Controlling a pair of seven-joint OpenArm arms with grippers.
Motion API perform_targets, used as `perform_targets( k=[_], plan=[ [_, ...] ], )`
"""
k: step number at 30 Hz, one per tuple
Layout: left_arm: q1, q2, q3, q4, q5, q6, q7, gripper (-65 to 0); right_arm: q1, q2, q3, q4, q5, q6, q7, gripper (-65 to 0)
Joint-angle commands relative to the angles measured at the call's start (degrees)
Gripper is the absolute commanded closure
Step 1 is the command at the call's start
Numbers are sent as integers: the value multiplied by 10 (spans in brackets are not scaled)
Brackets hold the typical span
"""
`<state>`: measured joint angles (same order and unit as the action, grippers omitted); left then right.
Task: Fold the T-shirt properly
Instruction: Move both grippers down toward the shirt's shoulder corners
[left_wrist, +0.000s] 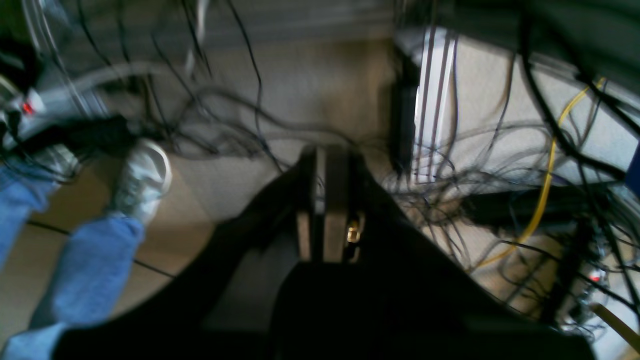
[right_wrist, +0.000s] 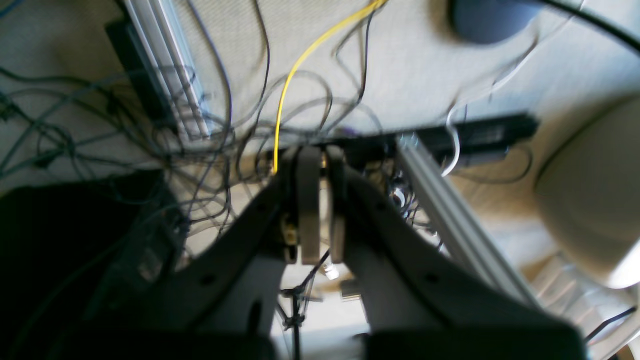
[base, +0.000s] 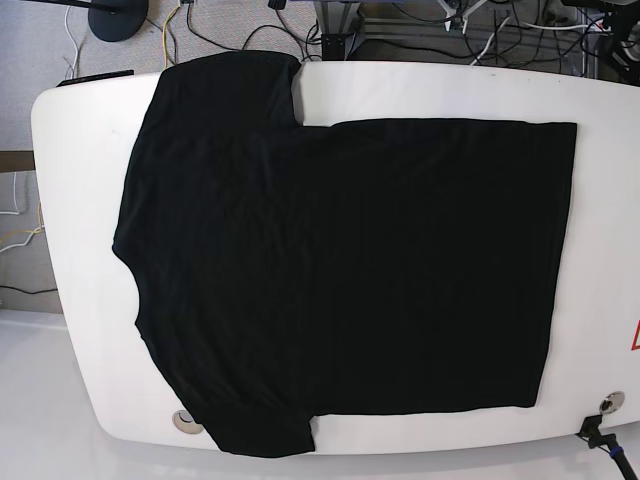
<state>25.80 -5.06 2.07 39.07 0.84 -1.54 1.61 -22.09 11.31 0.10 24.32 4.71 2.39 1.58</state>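
Note:
The black T-shirt (base: 340, 270) lies spread flat on the white table (base: 70, 250), plain side up, collar end to the left, hem to the right. One sleeve (base: 230, 75) reaches the table's far edge, the other (base: 260, 430) its near edge. No print shows. Neither arm is in the base view. My left gripper (left_wrist: 320, 152) is shut and empty, held over the floor. My right gripper (right_wrist: 320, 152) is shut and empty, also over the floor. The shirt does not clearly show in either wrist view.
The floor under both grippers holds tangled cables (left_wrist: 450, 200), a yellow cable (right_wrist: 300, 65) and aluminium frame rails (right_wrist: 450, 210). A person's jeans leg and white shoe (left_wrist: 142, 177) stand at the left of the left wrist view. A dark blurred mass (right_wrist: 55, 250) sits at the right wrist view's left.

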Motion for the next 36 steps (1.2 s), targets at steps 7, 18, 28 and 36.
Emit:
perform_targets(
  k=[7, 18, 28, 36],
  plan=[
    [95, -23, -2, 135, 4, 4, -1, -12, -112, 46, 0, 139, 1, 0, 0, -11],
    [240, -73, -7, 352, 7, -3, 5, 0, -247, 71, 9, 381, 10, 3, -8, -3],
    [353, -97, -4, 554, 28, 2, 30, 0, -365, 94, 109, 643, 25, 13, -39, 0],
    [422, -111, -16, 734, 37, 3, 53, 0, -402, 95, 185, 850, 101, 20, -110, 0]
  ],
)
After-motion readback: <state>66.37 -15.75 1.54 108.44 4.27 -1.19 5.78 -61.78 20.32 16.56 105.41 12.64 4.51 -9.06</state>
